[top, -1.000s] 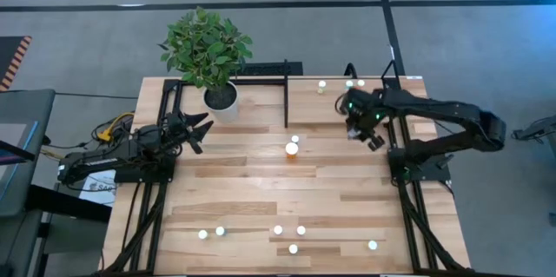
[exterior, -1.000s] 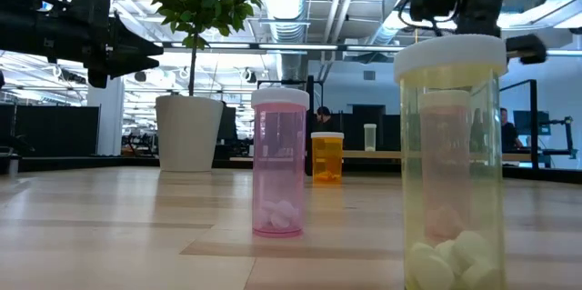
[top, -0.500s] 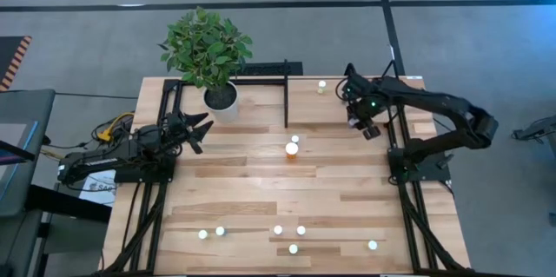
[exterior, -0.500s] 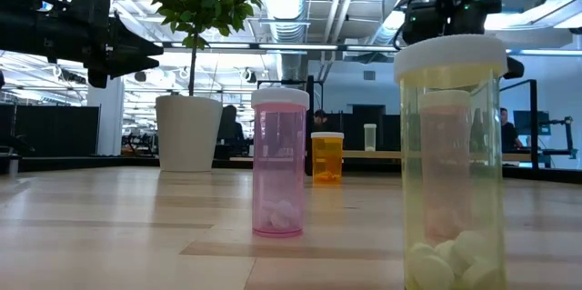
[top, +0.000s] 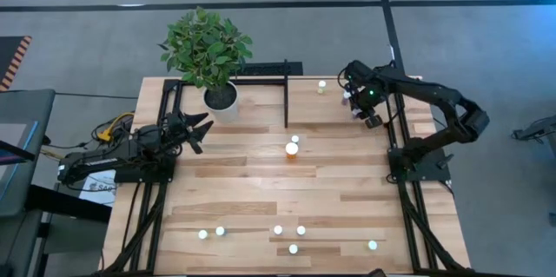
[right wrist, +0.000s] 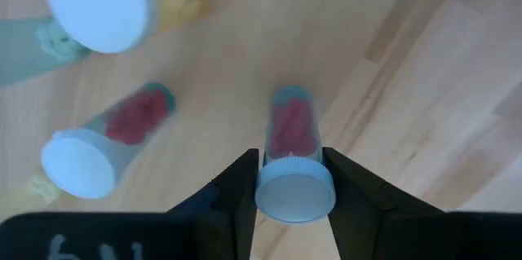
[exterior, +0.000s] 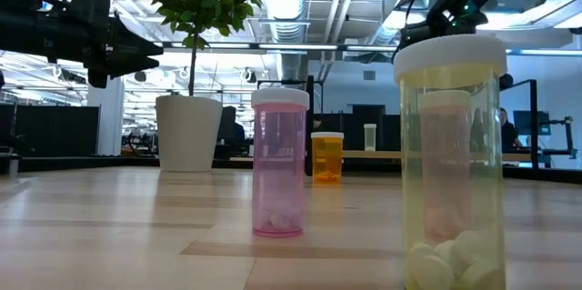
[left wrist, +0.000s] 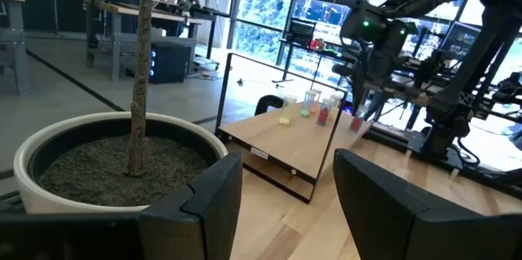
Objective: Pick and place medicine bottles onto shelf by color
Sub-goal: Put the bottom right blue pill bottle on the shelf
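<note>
The right gripper [right wrist: 289, 180] hangs over the far right part of the table [top: 261, 186], above the shelf [left wrist: 281, 142], its jaws pinching a small bottle [right wrist: 291, 158] with a white cap and reddish contents. Four more bottles [right wrist: 106, 142] stand on the light wood just beside it. The left gripper [top: 198, 129] waits at the left side near the white plant pot [top: 221, 97], jaws spread and holding nothing. An orange bottle [top: 291, 148] stands mid-table, and a row of white-capped bottles [top: 278, 230] sits along the near edge.
</note>
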Robot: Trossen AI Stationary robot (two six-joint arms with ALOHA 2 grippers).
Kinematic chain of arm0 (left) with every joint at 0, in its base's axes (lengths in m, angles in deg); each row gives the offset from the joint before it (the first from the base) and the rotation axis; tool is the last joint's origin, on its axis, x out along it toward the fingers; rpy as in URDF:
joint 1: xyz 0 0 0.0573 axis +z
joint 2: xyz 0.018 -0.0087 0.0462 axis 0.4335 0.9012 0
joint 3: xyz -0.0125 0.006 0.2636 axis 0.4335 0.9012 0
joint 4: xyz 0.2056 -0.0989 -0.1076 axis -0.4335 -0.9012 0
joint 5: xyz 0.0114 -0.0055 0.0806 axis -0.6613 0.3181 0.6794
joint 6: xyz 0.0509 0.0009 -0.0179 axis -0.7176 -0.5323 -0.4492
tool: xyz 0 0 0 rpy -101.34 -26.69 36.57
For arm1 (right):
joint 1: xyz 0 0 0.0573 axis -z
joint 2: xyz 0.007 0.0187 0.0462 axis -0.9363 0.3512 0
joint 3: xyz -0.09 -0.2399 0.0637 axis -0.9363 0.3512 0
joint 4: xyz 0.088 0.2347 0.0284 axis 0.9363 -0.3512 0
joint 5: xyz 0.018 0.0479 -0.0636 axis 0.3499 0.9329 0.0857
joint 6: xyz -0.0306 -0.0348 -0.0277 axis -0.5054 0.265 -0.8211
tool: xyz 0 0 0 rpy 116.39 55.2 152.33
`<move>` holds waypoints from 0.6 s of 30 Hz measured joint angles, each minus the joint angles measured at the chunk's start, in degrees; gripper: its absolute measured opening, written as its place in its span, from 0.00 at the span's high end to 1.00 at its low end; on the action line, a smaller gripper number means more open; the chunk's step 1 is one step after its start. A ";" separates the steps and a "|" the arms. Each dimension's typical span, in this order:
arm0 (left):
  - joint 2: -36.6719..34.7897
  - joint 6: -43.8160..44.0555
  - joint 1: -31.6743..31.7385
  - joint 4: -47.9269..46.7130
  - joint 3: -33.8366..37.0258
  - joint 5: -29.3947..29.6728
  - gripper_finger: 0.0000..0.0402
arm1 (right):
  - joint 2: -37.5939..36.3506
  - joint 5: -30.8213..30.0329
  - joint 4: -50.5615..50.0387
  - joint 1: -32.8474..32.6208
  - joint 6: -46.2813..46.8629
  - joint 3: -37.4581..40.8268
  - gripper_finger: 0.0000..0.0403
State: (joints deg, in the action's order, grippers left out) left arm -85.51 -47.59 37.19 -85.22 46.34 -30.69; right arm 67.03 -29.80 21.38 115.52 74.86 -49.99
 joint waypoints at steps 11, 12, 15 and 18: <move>0.00 0.00 0.00 0.00 0.00 0.00 0.55 | 2.76 1.46 3.10 3.47 -5.42 -0.49 0.63; 0.02 0.00 0.00 0.00 -0.02 0.00 0.55 | 2.75 1.46 3.10 3.62 -5.46 -0.49 0.63; 0.00 -0.01 0.00 0.00 -0.01 0.01 0.55 | 2.74 1.45 3.12 4.05 -6.66 -0.47 0.63; 0.01 0.00 -0.01 0.00 -0.02 0.00 0.55 | 2.74 1.46 3.14 4.36 -7.86 -0.47 0.63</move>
State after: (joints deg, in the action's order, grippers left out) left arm -85.50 -47.59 37.19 -85.22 46.32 -30.69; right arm 69.77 -28.34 24.52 119.88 67.00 -50.45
